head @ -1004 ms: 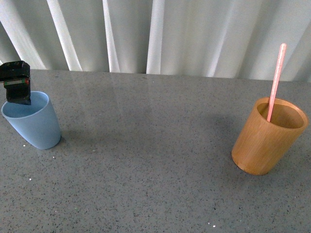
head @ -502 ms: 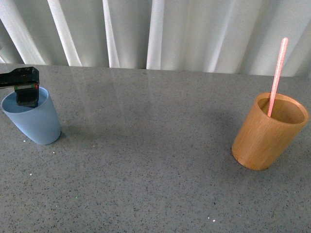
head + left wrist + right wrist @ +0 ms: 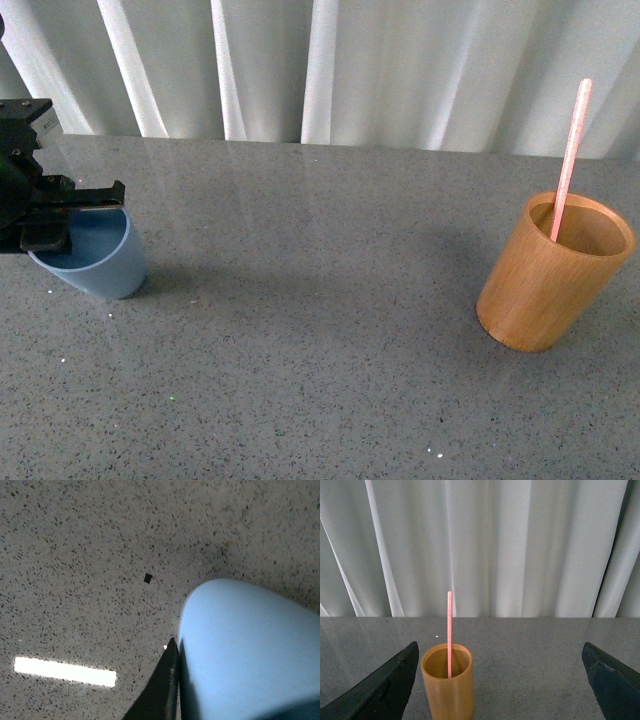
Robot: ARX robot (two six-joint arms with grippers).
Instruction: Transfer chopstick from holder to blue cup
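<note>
The light blue cup [image 3: 100, 268] stands tilted at the table's far left. My left gripper [image 3: 72, 215] is shut on its rim. In the left wrist view the blue cup [image 3: 240, 650] fills the lower right of the frame, with one dark finger [image 3: 162, 687] pressed against its outer wall; the other finger is hidden. At the right stands the tan wooden holder [image 3: 550, 285], and the pink chopstick [image 3: 570, 150] rises out of it, leaning slightly. My right gripper [image 3: 502, 680] is open, short of the holder [image 3: 447, 687] and the chopstick [image 3: 449, 630], touching nothing.
Between cup and holder runs a wide stretch of grey speckled tabletop [image 3: 320, 330]. White curtains [image 3: 330, 70] hang behind the table's back edge.
My left gripper has come further into view and shifted right with the blue cup, which now sits a little nearer the middle. Holder and chopstick have not moved.
</note>
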